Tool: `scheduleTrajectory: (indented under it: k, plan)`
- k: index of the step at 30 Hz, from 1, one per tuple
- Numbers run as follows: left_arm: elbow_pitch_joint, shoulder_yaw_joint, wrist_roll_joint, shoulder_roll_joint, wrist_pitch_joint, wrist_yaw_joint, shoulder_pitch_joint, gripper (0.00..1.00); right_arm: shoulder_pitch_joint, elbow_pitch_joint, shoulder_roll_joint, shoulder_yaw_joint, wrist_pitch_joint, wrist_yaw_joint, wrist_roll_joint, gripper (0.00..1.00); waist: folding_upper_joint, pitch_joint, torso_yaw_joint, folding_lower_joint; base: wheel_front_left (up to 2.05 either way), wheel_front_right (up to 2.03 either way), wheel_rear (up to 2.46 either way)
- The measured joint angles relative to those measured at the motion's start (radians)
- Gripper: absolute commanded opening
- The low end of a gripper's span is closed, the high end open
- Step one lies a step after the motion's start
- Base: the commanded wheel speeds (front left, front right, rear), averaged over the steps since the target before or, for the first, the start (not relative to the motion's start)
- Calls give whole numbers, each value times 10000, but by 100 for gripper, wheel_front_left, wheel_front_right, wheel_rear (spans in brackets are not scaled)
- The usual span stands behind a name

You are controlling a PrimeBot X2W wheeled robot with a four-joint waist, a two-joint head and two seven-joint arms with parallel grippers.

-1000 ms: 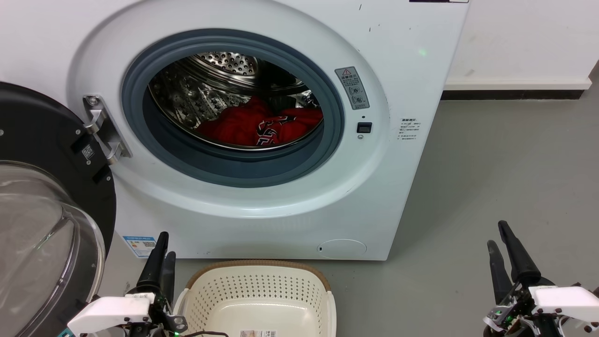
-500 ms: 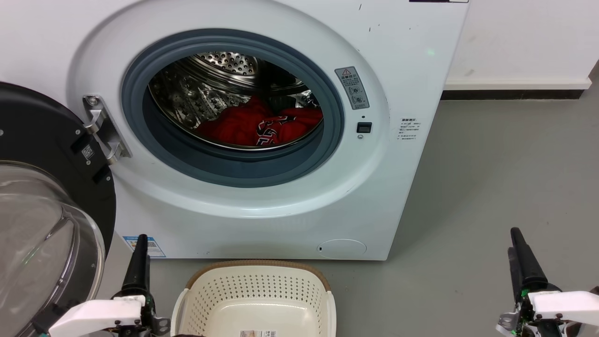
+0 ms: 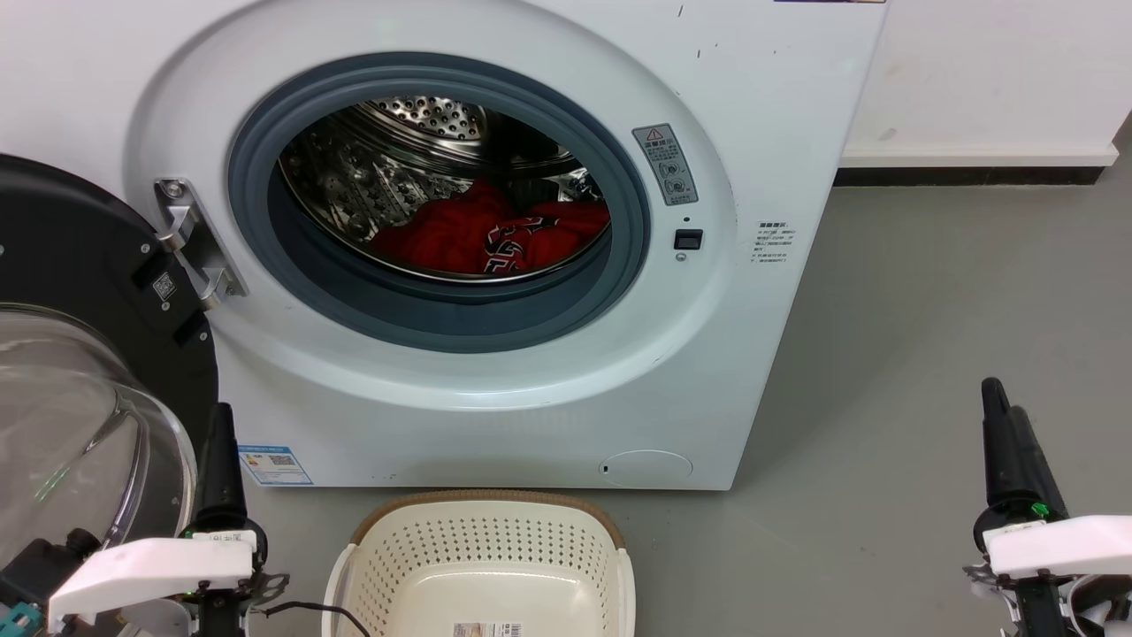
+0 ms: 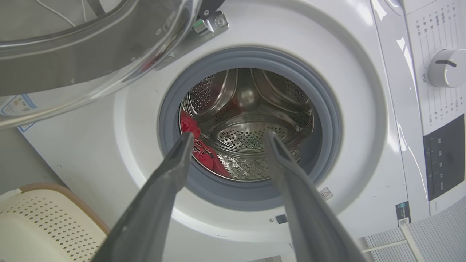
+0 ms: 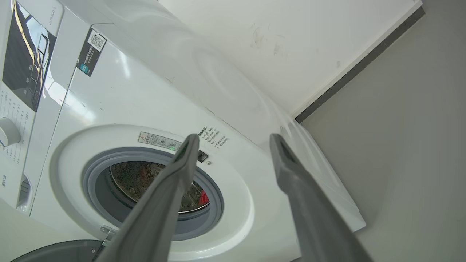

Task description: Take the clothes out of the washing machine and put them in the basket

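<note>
The white washing machine [image 3: 761, 115] stands with its port open. The red clothes [image 3: 478, 234] lie bunched at the bottom of the steel drum, one with a black-and-white print; they also show as the clothes [image 4: 198, 149] and as a red speck of clothes [image 5: 204, 198]. The cream basket [image 3: 482, 524] sits on the floor right below the port, with no clothes in it. My left gripper [image 3: 221, 425] hangs left of the basket, open and holding nothing, its fingers apart in the left wrist view [image 4: 229, 135]. My right gripper [image 3: 1004, 402] is far right over the floor, open and holding nothing [image 5: 235, 138].
The black-framed glass door [image 3: 80, 398] is swung open at the left, close to my left gripper. Grey floor [image 3: 929, 336] stretches to the right of the machine up to a white wall with a dark skirting [image 3: 964, 177].
Both grippers have spread outward and risen in the head view: the left one from the basket's edge toward the door, the right one farther right.
</note>
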Motion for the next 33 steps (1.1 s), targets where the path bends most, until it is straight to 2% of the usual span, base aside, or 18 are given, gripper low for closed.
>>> scheduleTrajectory:
  k: [15, 20, 26, 33]
  plan:
    - [-1409, -784, 2798, 2, -458, 566, 304, 100, 68, -1559, -4, 451, -477, 0, -3271, 100, 0, 68, -14, 0, 0, 0, 0]
    - [-1588, -943, 3279, 2, -633, 458, 436, 100, 191, -1810, -4, 662, -623, 0, -4115, 100, 0, 84, -10, 0, 0, 0, 0]
    - [-1868, -1239, 4614, 6, -798, 512, 453, 100, 204, -2042, -4, 849, -798, 0, -5095, 100, 0, 100, -8, 0, 0, 0, 0]
    - [-2265, -1624, 5862, 6, -984, 999, 541, 100, 298, -2217, -6, 903, -991, 0, -6073, 100, 0, 112, -13, 0, 0, 0, 0]
